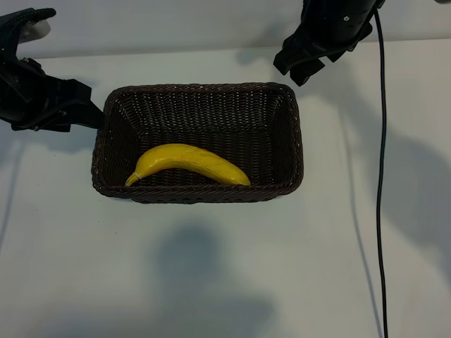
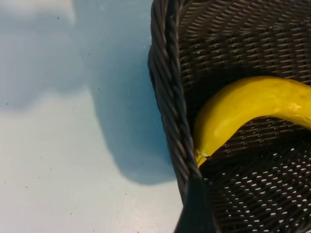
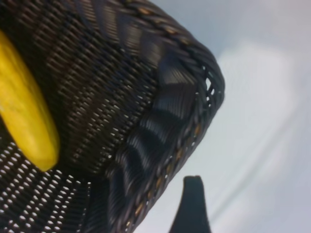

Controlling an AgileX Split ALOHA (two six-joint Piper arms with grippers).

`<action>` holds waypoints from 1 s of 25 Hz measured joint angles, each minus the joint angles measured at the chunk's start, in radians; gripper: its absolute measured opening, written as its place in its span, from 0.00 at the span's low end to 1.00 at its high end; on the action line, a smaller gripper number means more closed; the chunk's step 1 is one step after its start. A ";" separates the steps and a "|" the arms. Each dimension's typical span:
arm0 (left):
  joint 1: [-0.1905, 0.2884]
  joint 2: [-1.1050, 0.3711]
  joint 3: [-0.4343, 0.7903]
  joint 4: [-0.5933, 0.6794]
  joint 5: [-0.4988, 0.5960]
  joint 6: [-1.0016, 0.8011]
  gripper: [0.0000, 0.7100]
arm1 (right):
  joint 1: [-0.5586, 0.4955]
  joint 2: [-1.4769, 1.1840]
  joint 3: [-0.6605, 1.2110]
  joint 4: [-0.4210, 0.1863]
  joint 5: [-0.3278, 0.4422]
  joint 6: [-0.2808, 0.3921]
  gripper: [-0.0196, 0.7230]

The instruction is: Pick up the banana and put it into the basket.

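Observation:
The yellow banana [image 1: 187,162] lies inside the dark brown wicker basket [image 1: 197,88], along its near wall, with the stem end to the left. My left gripper [image 1: 83,113] sits just outside the basket's left end, open and empty. One of its fingers [image 2: 197,211] reaches the basket's rim [image 2: 167,87], with the banana [image 2: 243,107] beyond it. My right gripper [image 1: 292,67] hangs above the basket's far right corner, open and empty. In the right wrist view one of its fingers [image 3: 192,206] stands beside the basket's corner [image 3: 194,63], apart from the banana [image 3: 24,111].
The basket stands mid-table on a white surface [image 1: 211,267]. A black cable [image 1: 381,176] runs down the right side from the right arm. Bare table lies in front of the basket and to its right.

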 joint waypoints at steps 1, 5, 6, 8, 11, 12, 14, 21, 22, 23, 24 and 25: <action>0.000 0.000 0.000 0.000 0.000 0.000 0.84 | 0.000 0.000 0.000 0.007 0.000 0.000 0.83; 0.000 0.000 0.000 0.000 -0.004 0.000 0.84 | -0.001 0.000 0.000 0.038 0.000 -0.001 0.83; 0.000 0.000 0.000 0.000 -0.004 0.000 0.84 | -0.001 0.000 0.000 0.040 0.000 -0.001 0.83; 0.000 0.000 0.000 0.000 -0.006 0.000 0.84 | -0.002 0.000 0.000 0.041 0.000 -0.001 0.83; 0.000 0.000 0.000 0.000 -0.024 0.000 0.84 | -0.002 0.000 0.000 0.043 0.000 -0.001 0.83; 0.000 0.000 0.000 0.000 -0.026 0.000 0.84 | -0.002 0.000 0.000 0.043 0.000 -0.001 0.83; 0.000 0.000 0.000 0.000 -0.026 0.000 0.84 | -0.002 0.000 0.000 0.043 0.000 -0.001 0.83; 0.000 0.000 0.000 0.000 -0.026 0.000 0.84 | -0.002 0.000 0.000 0.042 0.000 0.000 0.83; 0.000 0.000 0.000 0.000 -0.026 0.000 0.84 | -0.002 0.000 0.000 0.042 0.000 0.000 0.83; 0.000 0.000 0.000 0.000 -0.026 0.000 0.84 | -0.002 0.000 0.000 0.042 0.000 0.000 0.83; 0.000 0.000 0.000 0.000 -0.026 0.000 0.84 | -0.002 0.000 0.000 0.042 0.000 0.000 0.83; 0.000 0.000 0.000 0.000 -0.026 0.000 0.84 | -0.002 0.000 0.000 0.041 0.000 0.000 0.83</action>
